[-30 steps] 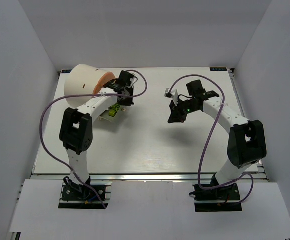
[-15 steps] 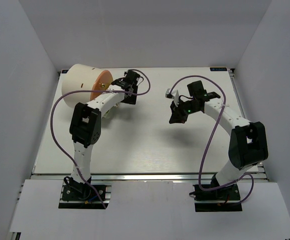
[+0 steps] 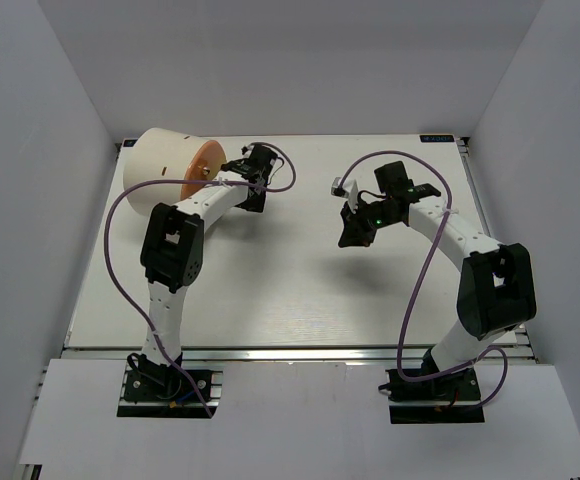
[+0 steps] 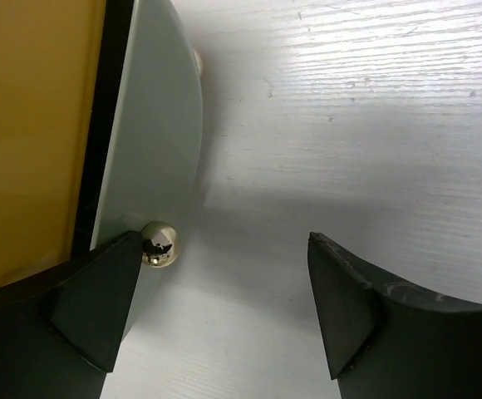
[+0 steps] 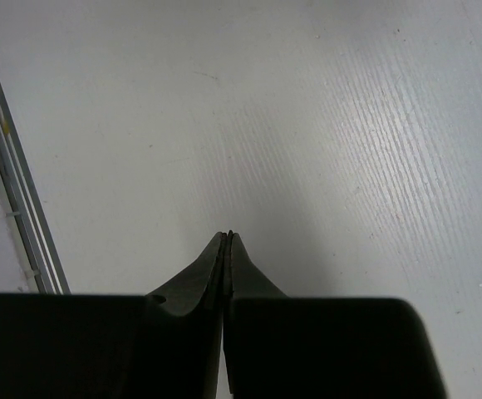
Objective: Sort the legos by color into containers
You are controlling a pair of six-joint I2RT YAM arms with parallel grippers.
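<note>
The containers are shut into the cream-white drum (image 3: 158,168), which lies at the table's far left with its orange face (image 3: 203,172) turned right. No separate tray shows. The legos are out of view. My left gripper (image 3: 240,186) sits right at that face, open with nothing between its fingers. In the left wrist view the orange face (image 4: 33,125), a pale curved wall (image 4: 154,125) and a small brass knob (image 4: 158,243) show. The knob lies just beside the left finger (image 4: 91,307) of my left gripper (image 4: 220,307). My right gripper (image 3: 353,234) (image 5: 228,239) hangs shut and empty over bare table.
White walls enclose the table on three sides. A metal rail (image 5: 17,208) runs along the table's edge in the right wrist view. The white tabletop (image 3: 290,280) stretches between the two arms.
A tray with a yellow-green brick stood out under the left arm a second ago; it no longer shows. My left gripper has opened and shifted at the drum's face. The right arm has not moved.
</note>
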